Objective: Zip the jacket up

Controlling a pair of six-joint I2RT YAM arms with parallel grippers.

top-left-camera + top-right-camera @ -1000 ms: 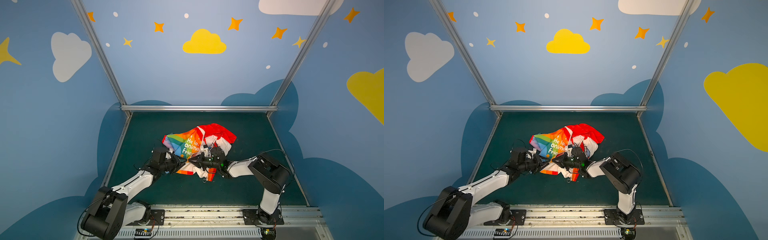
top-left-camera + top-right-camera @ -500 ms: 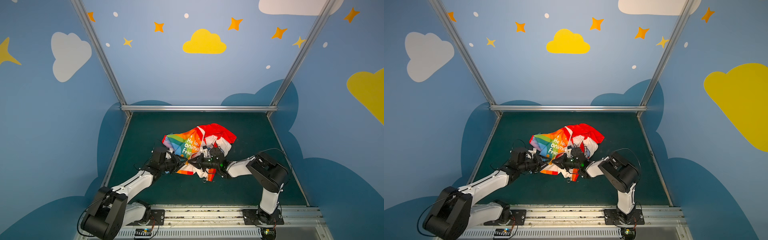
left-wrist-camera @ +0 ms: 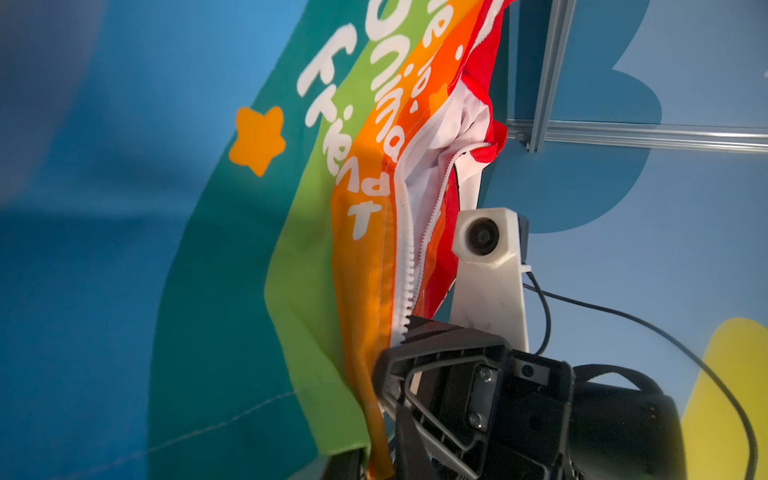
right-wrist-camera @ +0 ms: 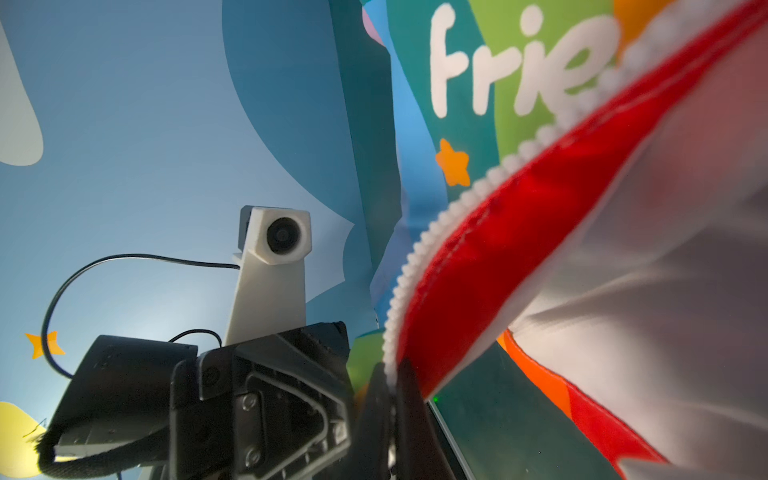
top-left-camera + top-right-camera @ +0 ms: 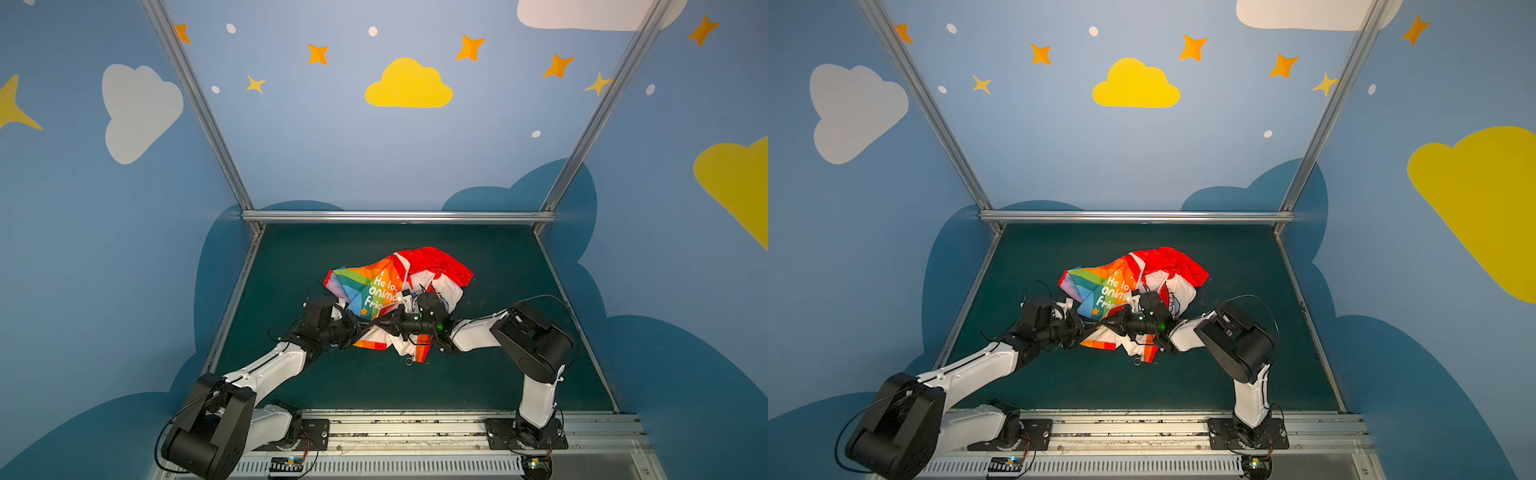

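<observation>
A dark green mat (image 5: 478, 257) lies beneath blue walls (image 5: 332, 158) painted with clouds (image 5: 409, 85) and stars (image 5: 318, 54).

2 arms, same build: left arm (image 5: 270, 370) & right arm (image 5: 478, 332) w/ white link shells, bulky black cylindrical joint housings (image 5: 536, 349). Bolted onto flat black base plates (image 5: 312, 430). Matte black plastic on left gripper (image 4: 347, 336) & right gripper (image 3: 405, 332), triangular cut-outs, silver screws (image 3: 484, 374). White faceted cam housing (image 3: 484, 237) on white bracket at each wrist, round dark lens. White zip tie (image 3: 525, 269) on bracket edge. Thin black cables (image 4: 83, 274) looping off wrists & elbows. Green LED (image 5: 439, 327) on R wrist. Textured black loop (image 4: 45, 455) by L gripper body, poss. braided cable sleeve, too blurred to confirm.
</observation>
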